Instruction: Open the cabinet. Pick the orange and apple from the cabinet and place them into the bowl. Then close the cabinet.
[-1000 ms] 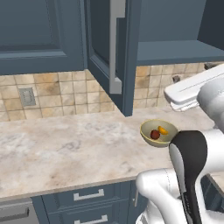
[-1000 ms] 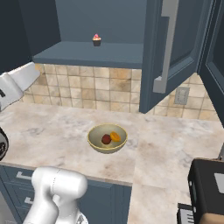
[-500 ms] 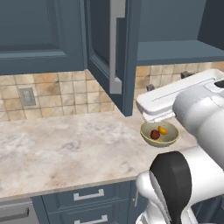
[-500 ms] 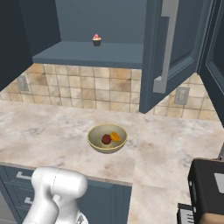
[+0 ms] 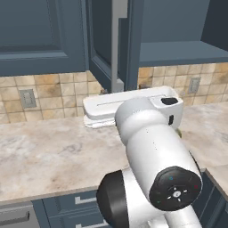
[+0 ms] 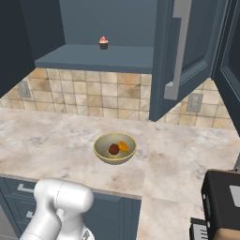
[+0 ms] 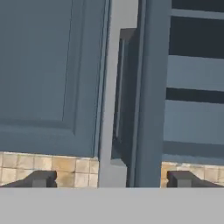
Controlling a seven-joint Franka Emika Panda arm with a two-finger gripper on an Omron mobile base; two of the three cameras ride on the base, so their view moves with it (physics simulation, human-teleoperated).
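Gripper (image 7: 109,178) spread wide, empty, facing edge of open cabinet door (image 7: 151,87), silver bar handle (image 7: 111,87) between fingertips (image 7: 41,178). Orange (image 6: 123,146) and apple (image 6: 113,149) side by side inside bowl (image 6: 115,148) on bench (image 6: 56,140). Cabinet (image 6: 108,28) standing open, cupcake (image 6: 103,42) on shelf.

Cupcake (image 6: 103,42), counter (image 6: 56,140), tiled backsplash (image 6: 93,96)

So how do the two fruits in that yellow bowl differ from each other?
The apple is dark red, the orange bright orange-yellow. The apple lies nearer the middle of the bowl, the orange to its right in the right base view, closer to the rim. Both are small, roundish and similar in size, lying side by side.
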